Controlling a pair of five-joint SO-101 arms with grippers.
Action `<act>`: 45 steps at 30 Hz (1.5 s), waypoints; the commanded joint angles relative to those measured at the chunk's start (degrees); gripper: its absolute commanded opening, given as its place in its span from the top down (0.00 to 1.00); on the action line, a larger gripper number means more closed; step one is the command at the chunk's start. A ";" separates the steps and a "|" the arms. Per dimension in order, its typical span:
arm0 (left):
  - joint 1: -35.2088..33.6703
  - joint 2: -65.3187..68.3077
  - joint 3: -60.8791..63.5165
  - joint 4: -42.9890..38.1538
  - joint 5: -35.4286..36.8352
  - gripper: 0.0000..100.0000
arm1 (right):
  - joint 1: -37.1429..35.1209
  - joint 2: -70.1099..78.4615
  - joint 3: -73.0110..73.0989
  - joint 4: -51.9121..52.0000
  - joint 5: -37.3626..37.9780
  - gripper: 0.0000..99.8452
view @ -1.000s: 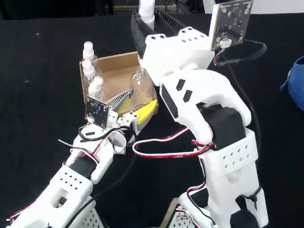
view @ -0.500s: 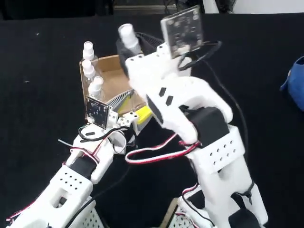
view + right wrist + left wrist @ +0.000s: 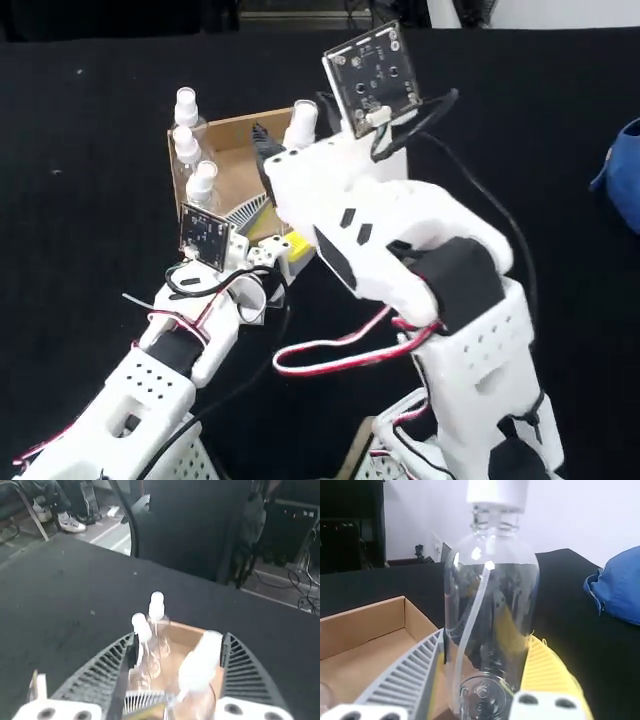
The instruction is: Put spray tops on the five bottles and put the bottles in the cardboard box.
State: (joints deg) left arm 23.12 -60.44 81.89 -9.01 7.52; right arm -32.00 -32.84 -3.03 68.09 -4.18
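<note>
Left gripper [image 3: 485, 640]: pinches the bottle [image 3: 492, 605] low on its belly between a grey ribbed finger and a yellow one, probably to steady it for capping.
Bottle: upright at the near corner of the box [image 3: 235, 130]. It is smooth, round-shouldered clear plastic that catches the light.
Spray top [image 3: 497, 492]: a white cylinder on the bottle's neck, with a thin tube hanging inside. I cannot tell if it is fully seated.
Right gripper [image 3: 177, 640]: at the spray top from above; fingers open, the top released.
Box: open, matt brown cardboard.
Capped bottles [image 3: 186, 130]: three in a row along one side wall of the box, apparently finished.
Desk [image 3: 80, 200]: flat, matt black.
</note>
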 commanded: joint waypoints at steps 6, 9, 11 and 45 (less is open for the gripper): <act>0.31 -0.79 -0.84 -1.67 0.62 0.97 | 6.77 -12.44 1.27 13.45 0.88 0.77; 1.01 -0.79 -1.36 -1.76 0.70 0.97 | 11.08 -16.04 9.71 13.01 0.88 0.77; 3.12 -0.70 -1.36 -1.85 0.62 0.97 | 12.04 -19.47 14.73 12.48 0.88 0.77; 12.88 -0.62 1.36 -1.41 -11.08 0.96 | 6.51 -61.85 68.44 -13.19 3.60 0.77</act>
State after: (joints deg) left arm 35.52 -60.35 83.91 -9.54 0.57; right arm -24.62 -94.64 65.19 58.68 -1.10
